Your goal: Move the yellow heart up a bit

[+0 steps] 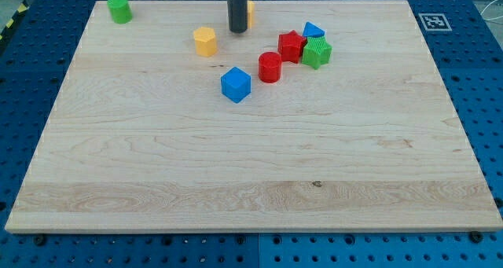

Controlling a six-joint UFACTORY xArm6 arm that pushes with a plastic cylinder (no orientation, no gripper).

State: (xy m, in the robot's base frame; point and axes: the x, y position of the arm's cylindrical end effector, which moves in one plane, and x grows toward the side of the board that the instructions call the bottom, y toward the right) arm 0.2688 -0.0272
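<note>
The wooden surface (251, 166) fills most of the view, pale and rectangular, lying on a blue perforated base (479, 79); a small black-and-white marker (435, 21) sits at its top right corner. The dark rod comes straight down from the view's top, upright, and my tip (237, 31) rests near the top edge, a little left of centre; this tool is a plain rod with nothing to open or close, and it holds nothing. The yellow heart (250, 15) shows only as a sliver at the rod's right side, mostly hidden behind it, seemingly touching; its shape cannot be made out. To the left lies a yellow hexagonal block (205, 42); lower, a blue cube (236, 85); rightward a red cylinder (269, 67), red star (291, 45), green star-like block (317, 53) and blue triangle (313, 31) cluster together; a green cylinder (119, 9) stands far left.
</note>
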